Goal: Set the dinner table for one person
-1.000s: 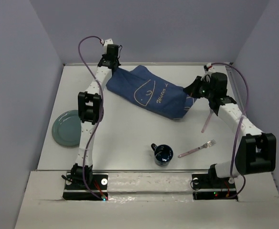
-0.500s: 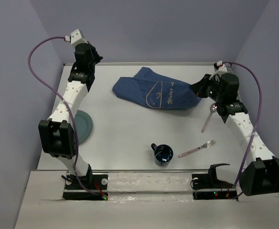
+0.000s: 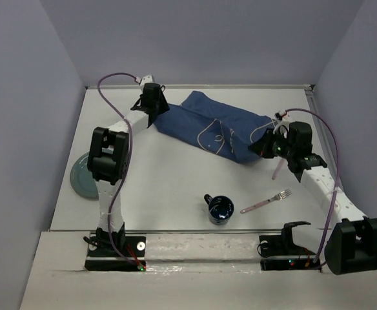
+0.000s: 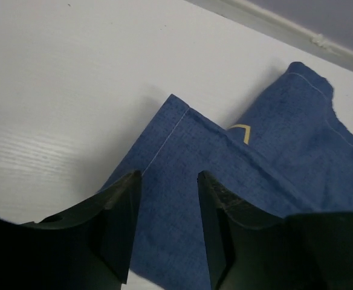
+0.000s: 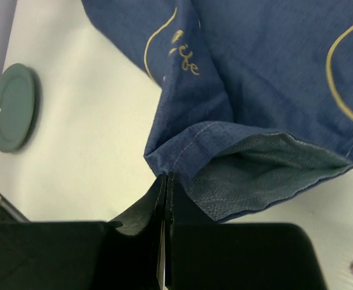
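Observation:
The blue placemat lies crumpled across the back of the white dinner table. My left gripper hovers open over the cloth's left corner, and blue fabric shows between its fingers. At the mat's right end, my right gripper is shut on a folded corner, whose paler underside shows. A dark blue mug stands near the front middle. A pink-handled fork lies to its right. A pink-handled spoon lies partly under the right arm.
A green plate rests at the table's left edge, partly behind the left arm, and shows as the same green plate in the right wrist view. Walls close the table at the back and both sides.
The left arm swung out to the back left corner, came back to the mat's left end, and its jaws opened. The right gripper pulled its corner nearer, shifting the cloth.

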`<state>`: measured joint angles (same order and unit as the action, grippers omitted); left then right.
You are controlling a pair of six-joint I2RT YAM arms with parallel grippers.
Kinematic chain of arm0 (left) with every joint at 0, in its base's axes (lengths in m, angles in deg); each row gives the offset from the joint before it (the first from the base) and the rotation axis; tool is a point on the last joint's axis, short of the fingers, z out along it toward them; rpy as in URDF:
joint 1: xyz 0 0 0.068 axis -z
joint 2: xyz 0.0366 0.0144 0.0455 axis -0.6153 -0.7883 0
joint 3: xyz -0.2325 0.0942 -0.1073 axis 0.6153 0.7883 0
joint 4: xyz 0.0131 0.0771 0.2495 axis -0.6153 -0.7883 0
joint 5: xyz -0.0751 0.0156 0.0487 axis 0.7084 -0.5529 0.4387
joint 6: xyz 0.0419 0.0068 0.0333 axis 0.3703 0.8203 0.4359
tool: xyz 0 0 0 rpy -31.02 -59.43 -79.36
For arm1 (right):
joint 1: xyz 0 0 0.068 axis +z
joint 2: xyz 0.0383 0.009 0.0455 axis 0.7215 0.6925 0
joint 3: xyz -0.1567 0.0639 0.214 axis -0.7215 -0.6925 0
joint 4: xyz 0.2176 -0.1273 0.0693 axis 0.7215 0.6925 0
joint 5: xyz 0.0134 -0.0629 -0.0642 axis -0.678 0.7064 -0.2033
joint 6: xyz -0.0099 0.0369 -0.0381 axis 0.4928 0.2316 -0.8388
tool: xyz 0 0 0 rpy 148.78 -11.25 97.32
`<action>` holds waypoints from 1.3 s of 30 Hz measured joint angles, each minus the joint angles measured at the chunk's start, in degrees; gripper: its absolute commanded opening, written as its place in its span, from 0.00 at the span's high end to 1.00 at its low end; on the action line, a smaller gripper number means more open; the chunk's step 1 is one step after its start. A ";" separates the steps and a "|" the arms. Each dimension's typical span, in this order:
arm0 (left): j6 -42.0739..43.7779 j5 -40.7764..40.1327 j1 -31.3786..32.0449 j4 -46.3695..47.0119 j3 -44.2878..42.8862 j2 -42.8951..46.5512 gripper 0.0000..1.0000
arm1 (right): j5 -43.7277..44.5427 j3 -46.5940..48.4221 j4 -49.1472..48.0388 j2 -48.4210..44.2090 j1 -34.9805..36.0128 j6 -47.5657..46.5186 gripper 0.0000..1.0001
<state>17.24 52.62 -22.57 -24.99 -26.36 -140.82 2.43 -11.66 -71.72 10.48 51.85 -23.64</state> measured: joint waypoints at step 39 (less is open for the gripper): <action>9.05 -9.18 3.23 -44.57 -74.29 -42.07 0.39 | -1.86 -4.24 0.66 -0.52 4.55 1.42 1.00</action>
<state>26.29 43.44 -19.34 -69.55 -100.66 -182.89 0.58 -15.90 -71.07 9.96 56.39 -22.22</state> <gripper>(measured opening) 0.610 0.012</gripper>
